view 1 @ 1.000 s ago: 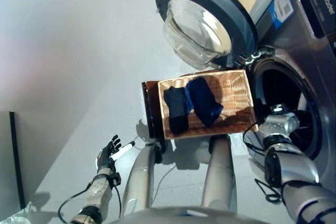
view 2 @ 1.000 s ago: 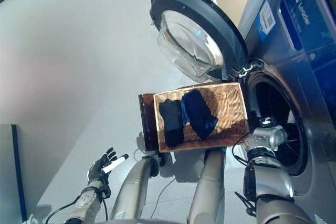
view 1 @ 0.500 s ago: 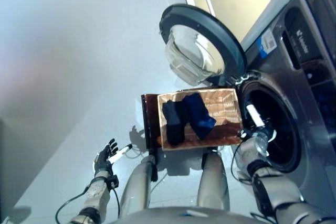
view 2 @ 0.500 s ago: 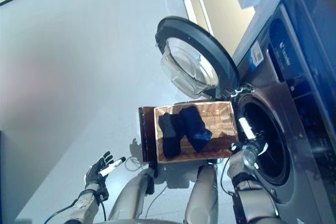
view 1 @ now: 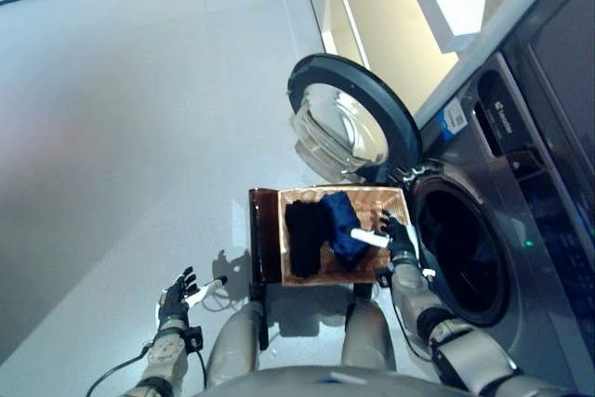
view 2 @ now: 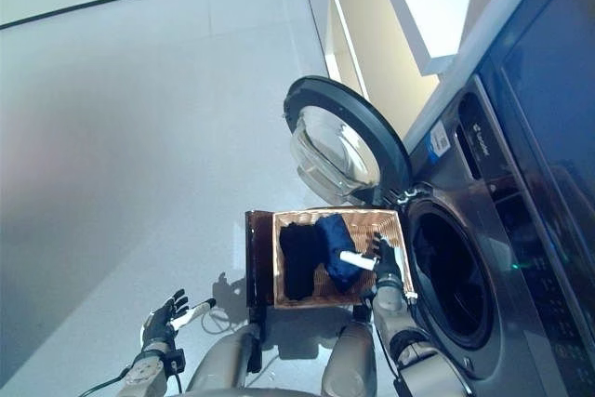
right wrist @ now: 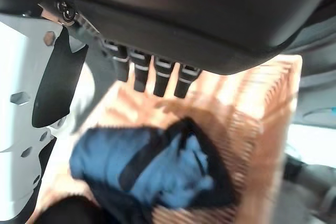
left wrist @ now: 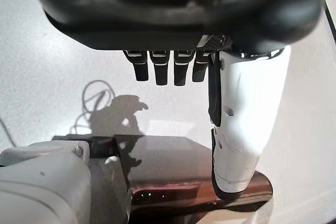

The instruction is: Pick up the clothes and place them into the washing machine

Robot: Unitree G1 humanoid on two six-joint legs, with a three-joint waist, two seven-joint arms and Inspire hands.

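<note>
Right hand (view 1: 398,234) is over the right end of the brown woven rectangular basket (view 1: 395,200), fingers spread and fairly straight, white-covered thumb reaching out over the blue garment with dark trim (view 1: 340,227). Its wrist view shows the fingers extended above the garment (right wrist: 157,169), nothing gripped; actual contact with the cloth cannot be confirmed.

Left hand (view 1: 175,296) hangs low on the robot's left above the pale grey floor (view 1: 121,118), well apart from the basket, fingers loose and splayed, holding nothing. Its wrist view shows short straight fingers (left wrist: 163,69) and the white thumb cover, with the floor and a dark glossy surface past them.

Clothes sit in the basket: a black garment (view 1: 305,235) in the left half, the blue one just beside it, overlapping at the edge. The basket rests just in front of the grey front-loading washing machine (view 1: 521,220), whose round glass door (view 1: 349,123) is swung wide open. The drum opening (view 1: 460,248) is dark; inside cannot be made out.

A blue-and-white sticker (view 1: 455,116) and panel print sit on the machine front, too small to read. The machine is cut off at the right edge.
</note>
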